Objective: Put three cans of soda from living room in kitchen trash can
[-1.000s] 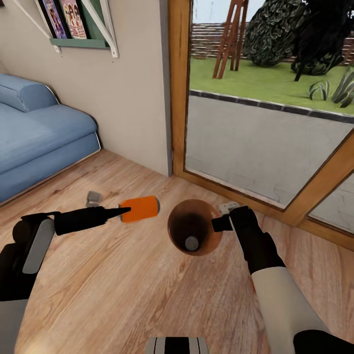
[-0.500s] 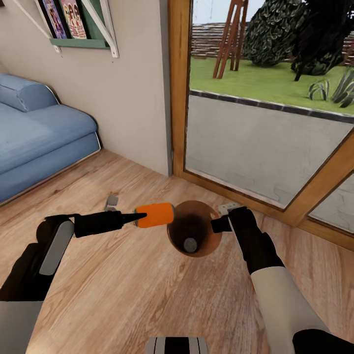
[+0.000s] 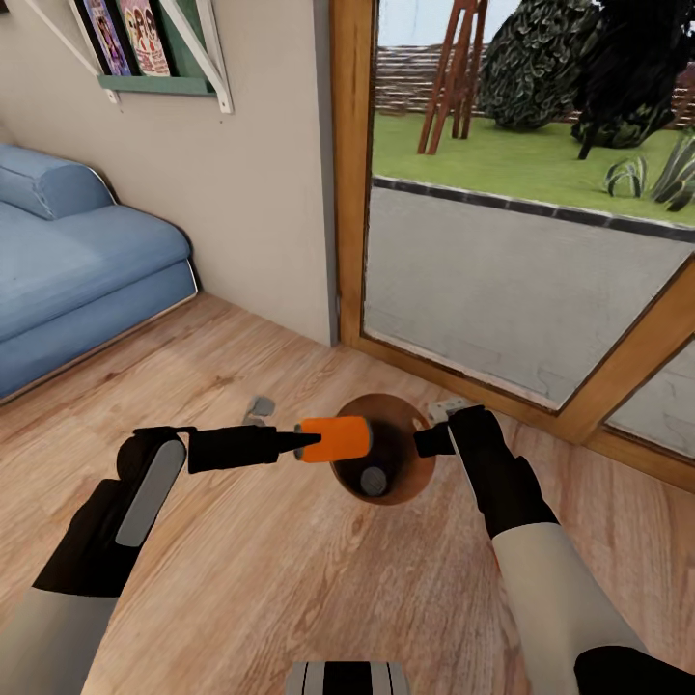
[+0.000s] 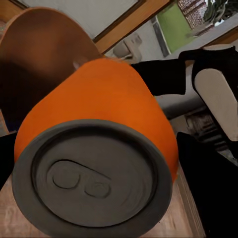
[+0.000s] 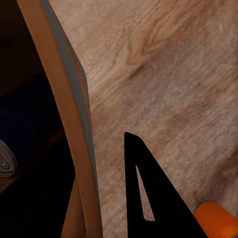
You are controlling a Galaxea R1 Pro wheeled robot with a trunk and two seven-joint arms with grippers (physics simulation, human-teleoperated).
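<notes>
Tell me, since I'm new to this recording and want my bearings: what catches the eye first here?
The bright orange can, held sideways by the left end effector over the near-left rim of the trash can, stands out first. The right end effector grips that bin's opposite rim, and a can's grey top shows inside it. Behind are a blue sofa at left and glass garden doors at right.

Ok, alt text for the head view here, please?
The left gripper holds an orange soda can sideways over the rim of a round bin, which the right gripper grips at its right rim. A grey-topped can lies inside; blue sofa at left.
</notes>
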